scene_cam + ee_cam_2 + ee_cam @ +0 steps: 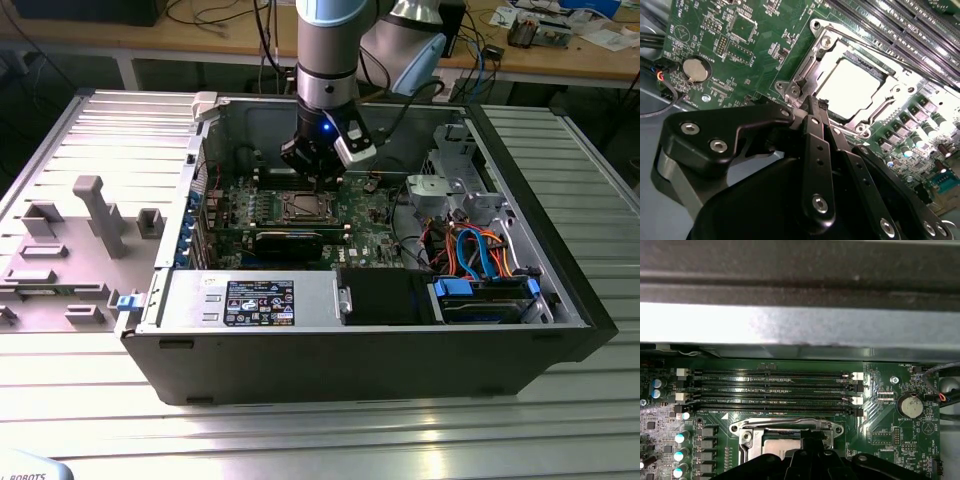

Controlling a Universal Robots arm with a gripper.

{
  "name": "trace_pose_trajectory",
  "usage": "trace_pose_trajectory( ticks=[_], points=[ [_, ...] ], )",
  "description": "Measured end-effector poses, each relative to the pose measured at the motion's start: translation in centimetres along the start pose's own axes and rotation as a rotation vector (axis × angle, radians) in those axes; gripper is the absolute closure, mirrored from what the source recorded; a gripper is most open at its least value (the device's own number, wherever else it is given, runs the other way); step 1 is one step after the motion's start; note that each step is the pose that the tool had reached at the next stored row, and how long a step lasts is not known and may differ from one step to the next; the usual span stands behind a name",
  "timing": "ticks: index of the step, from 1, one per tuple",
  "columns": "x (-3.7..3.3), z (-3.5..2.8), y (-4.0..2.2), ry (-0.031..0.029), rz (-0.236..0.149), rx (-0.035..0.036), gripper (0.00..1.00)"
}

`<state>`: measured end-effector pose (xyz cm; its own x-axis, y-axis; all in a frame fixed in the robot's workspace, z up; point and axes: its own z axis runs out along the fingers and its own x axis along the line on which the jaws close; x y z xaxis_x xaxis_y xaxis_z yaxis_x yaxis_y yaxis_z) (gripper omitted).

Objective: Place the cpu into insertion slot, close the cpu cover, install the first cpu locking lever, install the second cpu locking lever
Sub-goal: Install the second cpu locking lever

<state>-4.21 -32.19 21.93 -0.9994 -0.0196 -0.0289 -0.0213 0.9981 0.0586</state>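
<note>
Hand [816,106] with fingers pressed together, tip at the far edge of the cpu cover [807,70], cover lying over the cpu [850,85] in the insertion slot [303,207]

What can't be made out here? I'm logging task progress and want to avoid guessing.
- Second wrist view: the black gripper covers one corner of the square silver-rimmed insertion slot; glare whitens the shiny square cpu.
- First wrist view: the near half of the slot is hidden by the gripper and cut off by the picture's edge.
- Exterior view: the locking levers at the slot are too small to judge.
</note>
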Motion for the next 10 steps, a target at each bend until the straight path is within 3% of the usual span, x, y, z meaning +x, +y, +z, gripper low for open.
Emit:
trace_pose_trajectory(
  ticks=[10],
  points=[
    [0.01,-0.10,-0.28,-0.0001,0.000,-0.0001,0.89]
  ],
)
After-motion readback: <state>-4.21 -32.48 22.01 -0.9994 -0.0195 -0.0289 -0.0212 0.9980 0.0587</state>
